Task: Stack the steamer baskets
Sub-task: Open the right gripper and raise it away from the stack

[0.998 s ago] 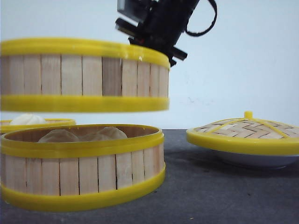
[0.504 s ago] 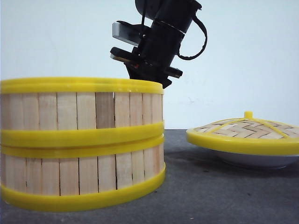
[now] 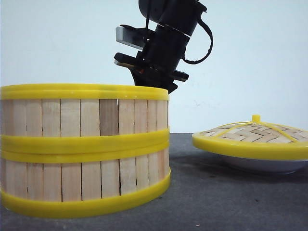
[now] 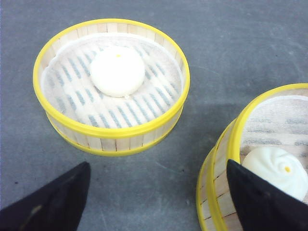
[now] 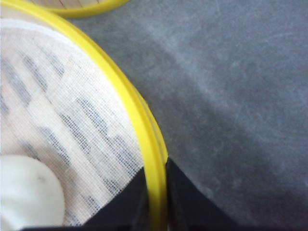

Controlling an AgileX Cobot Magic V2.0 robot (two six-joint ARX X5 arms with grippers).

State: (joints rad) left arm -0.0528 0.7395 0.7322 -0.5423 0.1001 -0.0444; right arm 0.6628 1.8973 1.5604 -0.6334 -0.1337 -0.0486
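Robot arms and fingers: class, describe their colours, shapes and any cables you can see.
The arm seen from the front is glossy black, with a grey block and a looping black cable. Both wrist views show matte black, wedge-shaped fingers tapering to points. No markings are visible.

Domed woven bamboo lid (image 3: 252, 135) at right of front view, yellow rim, small yellow knob on top, yellow ribs running from knob to rim. Sits level on a white shallow dish (image 3: 262, 166); only the dish's underside shows beneath the rim. Dark grey tabletop (image 3: 216, 202), matte, faint scuffs. Pale wall (image 3: 255, 62) behind, plain.

Left wrist view: white round bun (image 4: 117, 70) with a tiny yellow dot on top, lying on striped cloth liner (image 4: 91, 103). Second bun (image 4: 278, 171), swirled top, yellow dot, partly hidden. Right wrist view: edge of a bun (image 5: 26, 192) on gauze liner
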